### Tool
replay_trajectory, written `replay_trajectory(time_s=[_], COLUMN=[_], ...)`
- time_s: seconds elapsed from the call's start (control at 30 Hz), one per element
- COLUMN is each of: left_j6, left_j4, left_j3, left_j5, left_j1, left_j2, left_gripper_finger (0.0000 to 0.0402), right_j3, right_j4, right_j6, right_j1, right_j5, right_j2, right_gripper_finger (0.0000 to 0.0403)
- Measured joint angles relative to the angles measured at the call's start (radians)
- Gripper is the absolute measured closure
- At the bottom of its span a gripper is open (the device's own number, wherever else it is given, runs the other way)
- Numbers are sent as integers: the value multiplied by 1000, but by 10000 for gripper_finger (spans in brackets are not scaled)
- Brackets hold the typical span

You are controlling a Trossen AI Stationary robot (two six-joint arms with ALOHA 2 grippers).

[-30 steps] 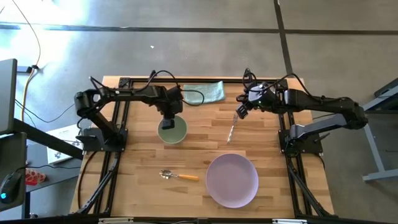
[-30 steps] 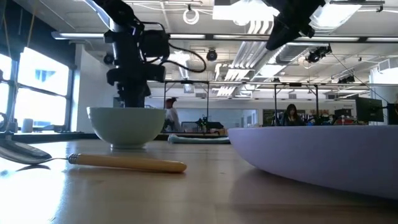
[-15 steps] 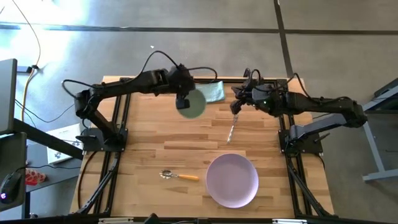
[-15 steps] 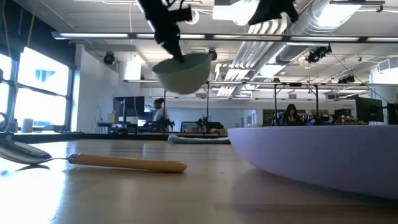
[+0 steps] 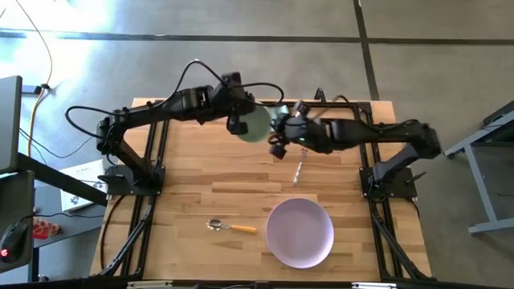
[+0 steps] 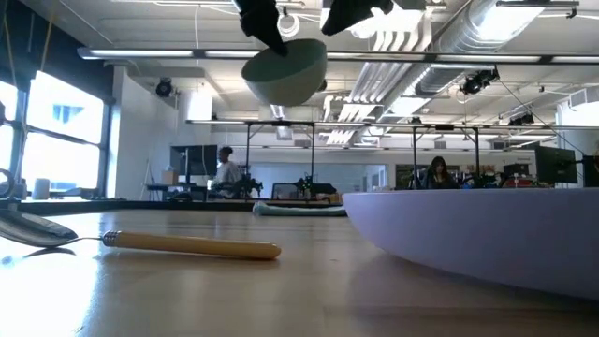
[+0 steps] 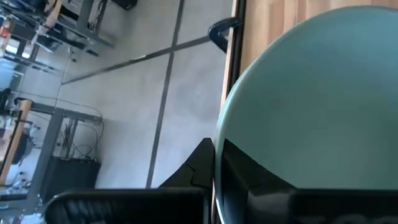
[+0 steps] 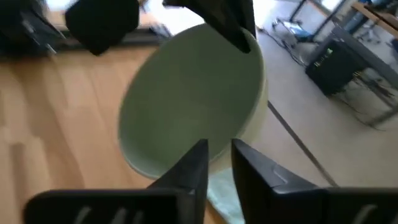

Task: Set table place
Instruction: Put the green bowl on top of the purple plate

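Observation:
My left gripper [image 5: 238,124] is shut on the pale green bowl [image 5: 255,123], held high over the table's far middle; the bowl also shows in the low view [image 6: 285,75]. My right gripper [image 5: 277,143] is just right of the bowl and points at its open side [image 8: 186,106]. Its fingers [image 8: 219,152] stand open by only a narrow gap and touch nothing that I can see. The silvery fork [image 5: 299,167] lies flat on the wood below the right gripper. The lilac plate [image 5: 299,233] and the yellow-handled spoon [image 5: 230,227] lie near the front edge. My left gripper pinches the bowl's rim [image 7: 219,155], one finger inside the bowl and one outside. In the right wrist view its fingers [image 8: 231,28] show on the rim. The bowl hangs below the gripper, clear of the table and tilted, its opening turned toward the right gripper.
A teal cloth [image 5: 278,115] lies at the table's far edge, partly hidden by the bowl and the arms. The table's black frame [image 5: 152,160] runs along both sides. People show in the room beyond the table [image 6: 437,173].
My left gripper has lifted the bowl off the table and carried it up, toward the far edge and to the right; the bowl now hangs tilted and clear. My right gripper has gone left from above the fork toward the bowl.

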Motion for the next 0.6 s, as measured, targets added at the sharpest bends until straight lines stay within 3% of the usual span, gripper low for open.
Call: replay_trajectory(time_s=[0.3, 0.6], left_j6=[0, 5], left_j4=[-32, -40], left_j3=[0, -1], left_j5=[-1, 0], left_j1=[0, 1], left_j2=[0, 2], left_gripper_finger=[400, 400], right_j3=[383, 376], right_j4=[-367, -399], right_j6=[22, 129], right_j1=[-41, -78], right_j5=[33, 48], right_j2=[239, 286], right_gripper_finger=[250, 229])
